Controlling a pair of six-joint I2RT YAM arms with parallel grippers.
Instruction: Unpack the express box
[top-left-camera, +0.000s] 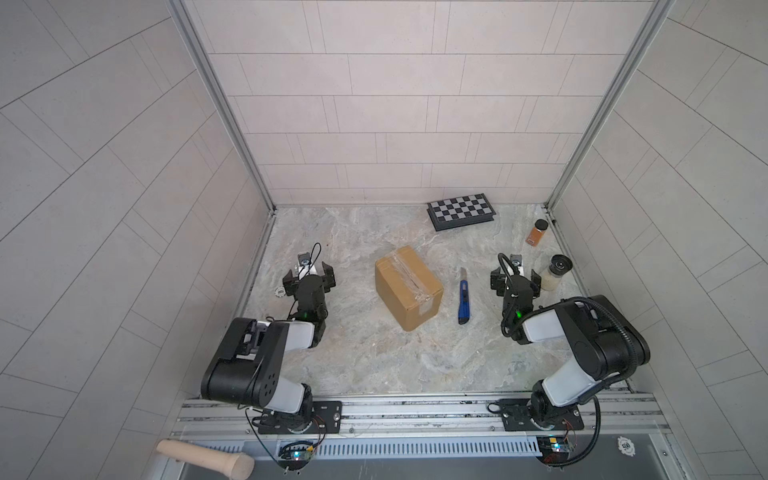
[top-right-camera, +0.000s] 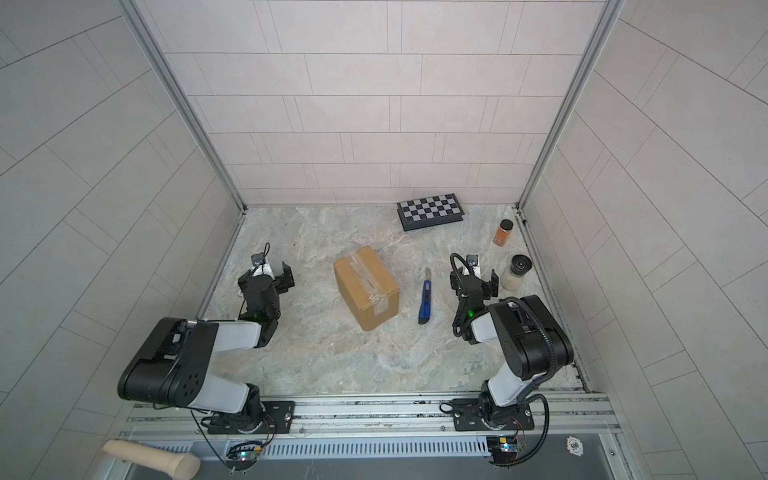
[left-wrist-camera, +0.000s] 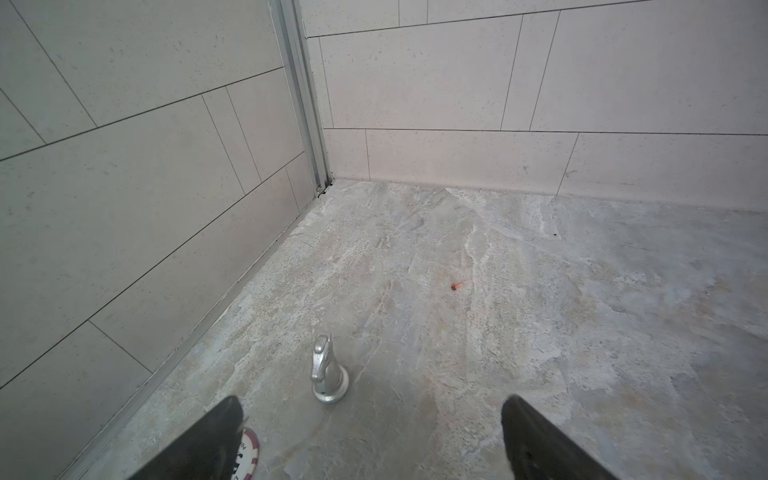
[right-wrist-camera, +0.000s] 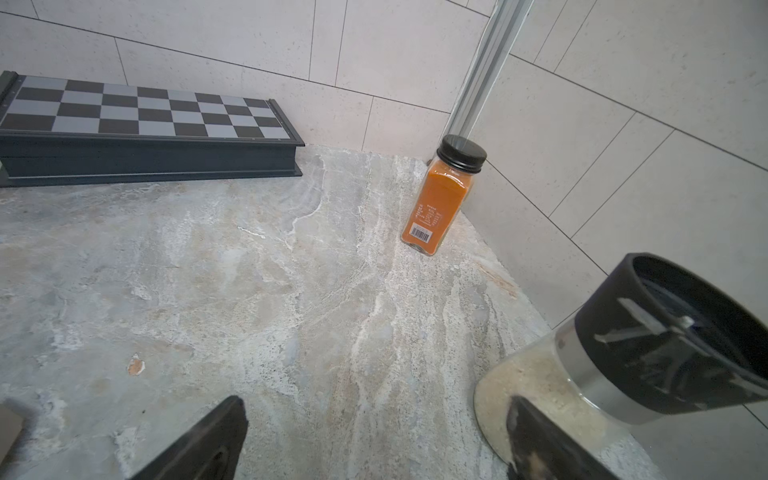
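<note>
The express box (top-left-camera: 408, 286) (top-right-camera: 365, 286) is a brown cardboard carton with clear tape along its top seam, standing closed in the middle of the marbled table in both top views. Just right of it lies a blue utility knife (top-left-camera: 463, 301) (top-right-camera: 424, 301). My left gripper (top-left-camera: 309, 273) (top-right-camera: 266, 275) (left-wrist-camera: 374, 436) hangs open and empty left of the box, well apart from it. Right of the knife, my right gripper (top-left-camera: 515, 279) (top-right-camera: 474, 279) (right-wrist-camera: 374, 436) is open and empty too. Only the right wrist view shows a corner of the box.
A checkered case (top-left-camera: 461, 211) (right-wrist-camera: 141, 133) lies by the back wall. An orange spice jar (top-left-camera: 537, 232) (right-wrist-camera: 440, 203) and a grinder (top-left-camera: 555, 272) (right-wrist-camera: 602, 353) stand close to the right gripper. A silver chess knight (left-wrist-camera: 328, 374) and a poker chip (left-wrist-camera: 249, 453) sit by the left gripper.
</note>
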